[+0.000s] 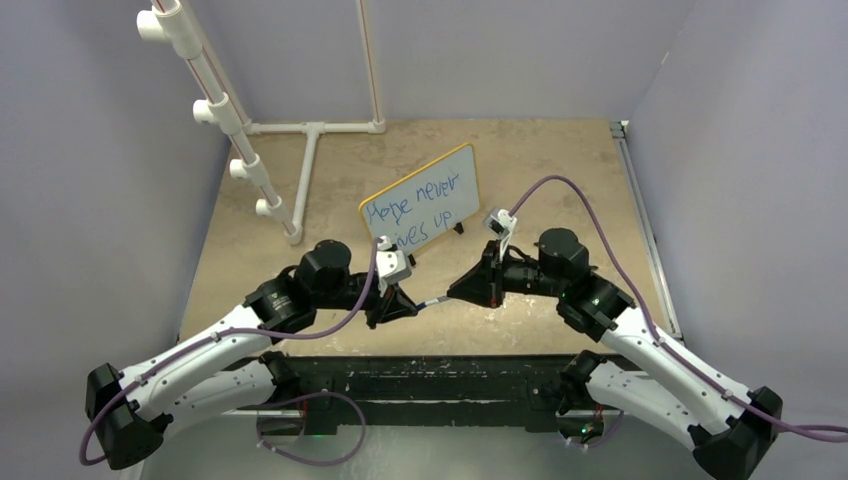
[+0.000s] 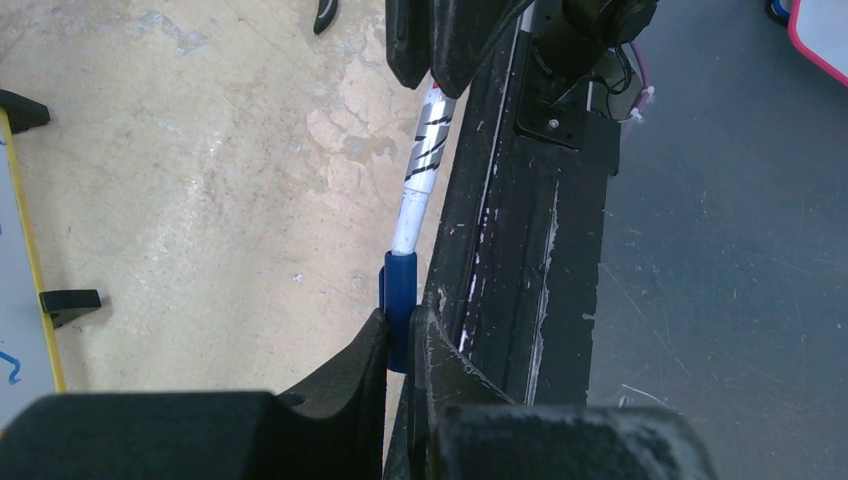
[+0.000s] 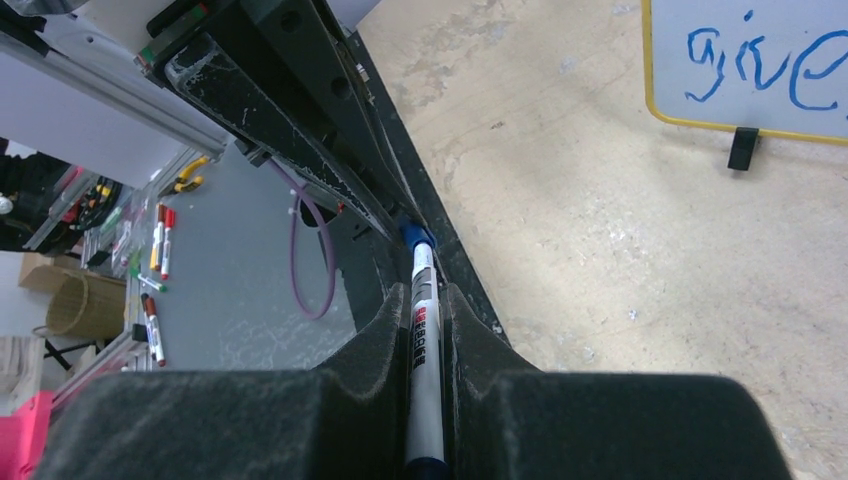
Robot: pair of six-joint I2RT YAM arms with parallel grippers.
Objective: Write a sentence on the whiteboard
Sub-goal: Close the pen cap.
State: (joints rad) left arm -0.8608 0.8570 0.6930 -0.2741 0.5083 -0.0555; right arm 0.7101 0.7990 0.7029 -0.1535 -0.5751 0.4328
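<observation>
Beige bench [image 1: 560,170] carries the whiteboard [image 1: 420,205], its sentence [image 1: 412,212] apparently finished; just in front of the whiteboard the marker [image 1: 432,303] lies level, spanning both arms; left hand [image 1: 408,306] pinches its blue cap [image 2: 399,290], right hand [image 1: 456,294] clamps the marker; capping likely needs an end-on push.

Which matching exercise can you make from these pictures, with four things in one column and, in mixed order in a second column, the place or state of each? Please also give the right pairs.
Things:
1. whiteboard
2. sentence
3. marker cap
4. marker barrel

Places or states:
A. clamped in the shut right gripper
B. blue handwriting on the board
C. standing on the table, beyond both grippers
D. clamped in the shut left gripper

Pairs: 1-C, 2-B, 3-D, 4-A.
</observation>
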